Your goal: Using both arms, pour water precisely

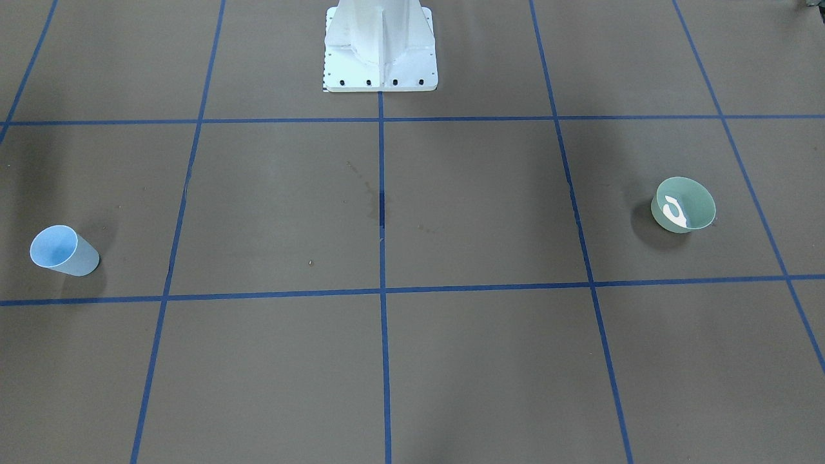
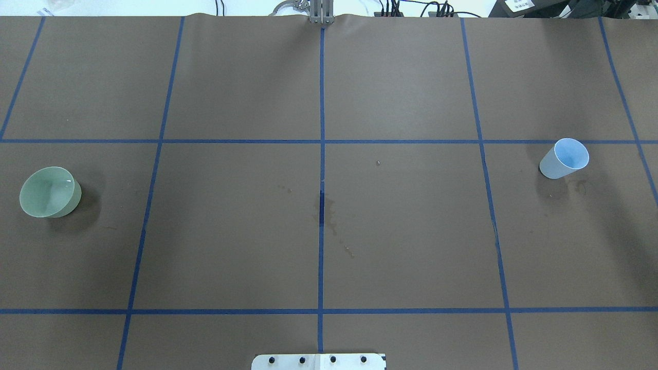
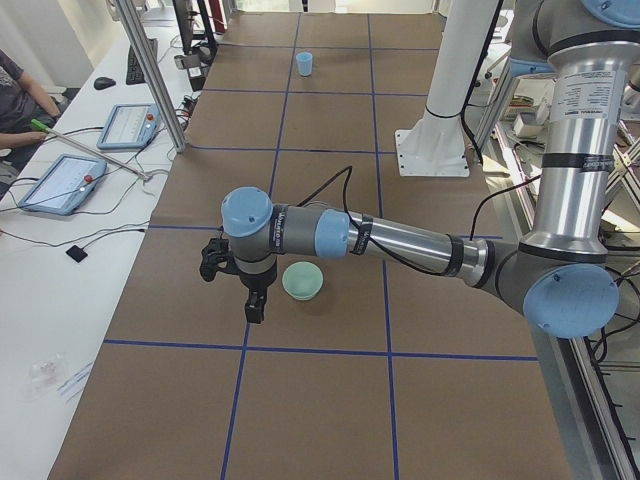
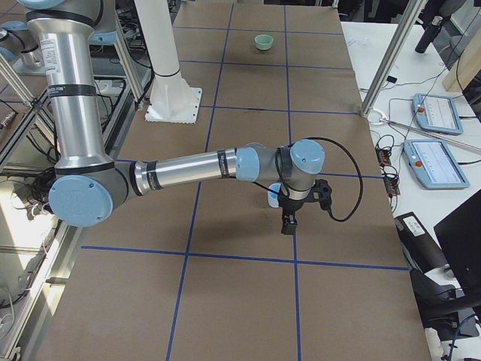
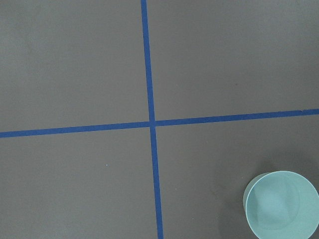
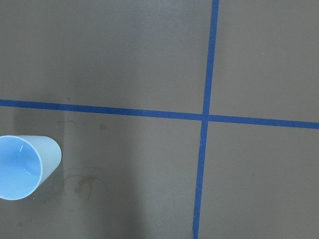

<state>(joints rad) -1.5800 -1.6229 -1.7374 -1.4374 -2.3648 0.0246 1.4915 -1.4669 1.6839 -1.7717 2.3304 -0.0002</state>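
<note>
Tool states cannot be told for left tool [image 3: 255,305] or right tool [image 4: 288,222]; centre each squarely before gripping pale-green plastic bowl [image 2: 50,191] and light-blue plastic cup [image 2: 564,158].

Matt brown paper table cover [image 2: 401,231]; smooth plastic-looking blue cup [image 2: 564,159]; glossy green bowl [image 2: 50,192].

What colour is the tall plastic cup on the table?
The tall plastic cup is light blue, clearest in the right wrist-mounted view.

White pedestal base [image 1: 380,51] on taped brown table [image 1: 483,361].
</note>
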